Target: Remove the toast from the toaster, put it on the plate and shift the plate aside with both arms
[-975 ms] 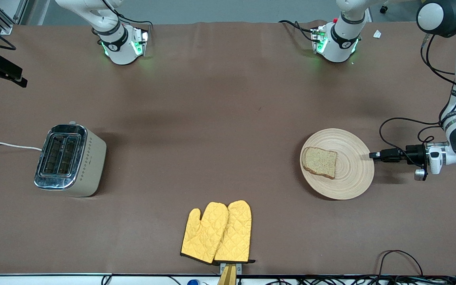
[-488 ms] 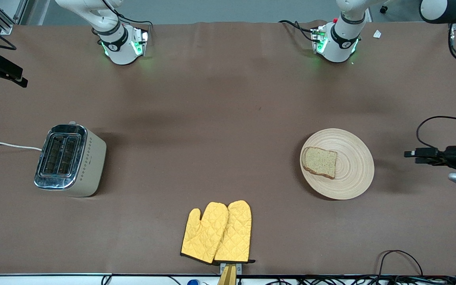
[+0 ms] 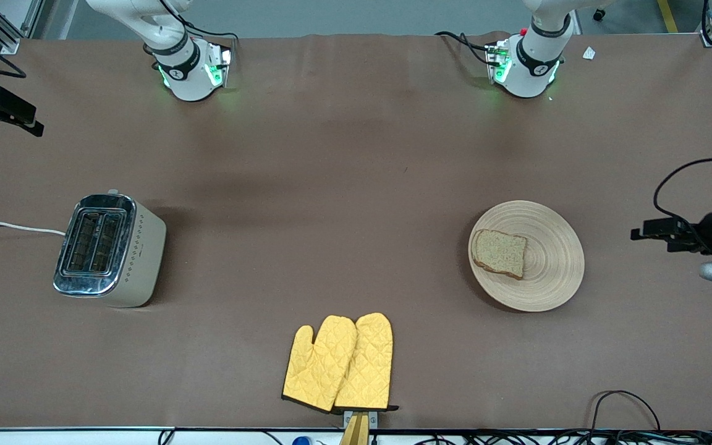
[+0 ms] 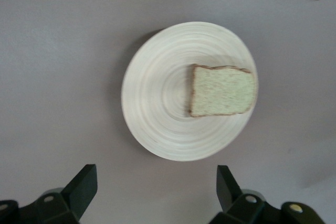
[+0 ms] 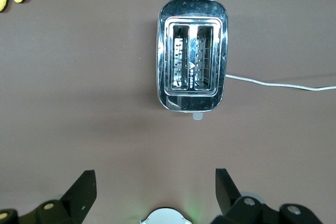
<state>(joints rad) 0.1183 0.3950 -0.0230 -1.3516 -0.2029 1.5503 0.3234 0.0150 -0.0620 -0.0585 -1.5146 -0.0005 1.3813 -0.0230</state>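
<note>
The light-wood plate (image 3: 550,278) lies on the table toward the left arm's end, with the brown toast (image 3: 500,253) flat on the part of it toward the right arm's end. Both show in the left wrist view, plate (image 4: 157,103) and toast (image 4: 223,90). My left gripper (image 3: 635,233) is open and empty, apart from the plate's rim, over bare table at the left arm's end; its jaws (image 4: 155,174) stand wide. My right gripper (image 5: 155,177) is open and empty, high over the table with the toaster below it; it is at the left edge of the front view.
A chrome and cream toaster (image 3: 109,247) with two empty slots stands at the right arm's end, its white cord running off the table; it also shows in the right wrist view (image 5: 193,53). Yellow quilted oven mitts (image 3: 340,364) lie at the table edge nearest the front camera.
My left gripper has drawn back from the plate's rim toward the left arm's end of the table. The plate and toast have stayed put.
</note>
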